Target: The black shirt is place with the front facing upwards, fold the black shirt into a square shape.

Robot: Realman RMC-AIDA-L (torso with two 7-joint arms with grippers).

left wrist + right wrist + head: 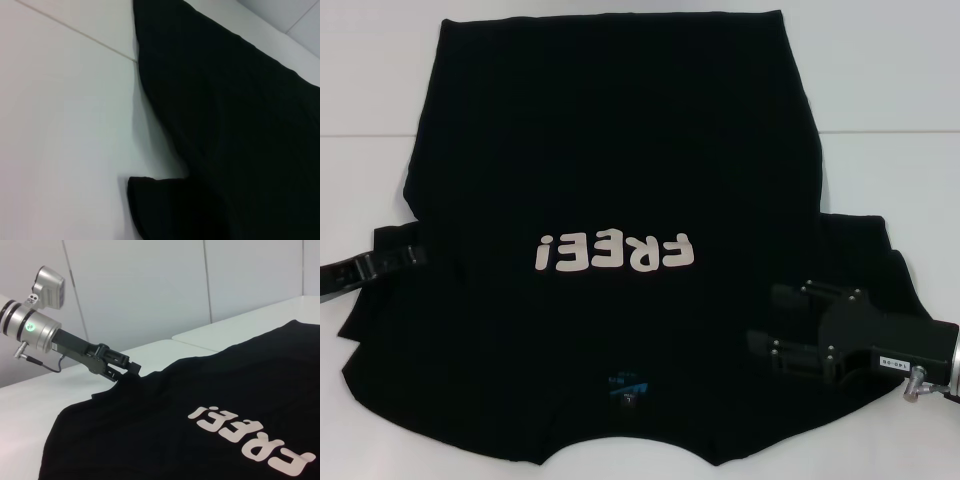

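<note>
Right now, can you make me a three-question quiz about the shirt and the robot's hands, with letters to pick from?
1. Where is the left end effector?
A. At the black shirt's edge on the robot's left
B. On the lettering
C. High above the table

2. What colour is the FREE! lettering?
A. Red
B. White
C. Yellow

3. How is the right end effector?
A. Open over the shirt
B. Shut on the neck label
C. Out of sight

Answers: 1 A, the right wrist view shows it at the shirt's edge. 2 B, pale letters on black cloth. 3 A, its fingers stand apart above the fabric.
</note>
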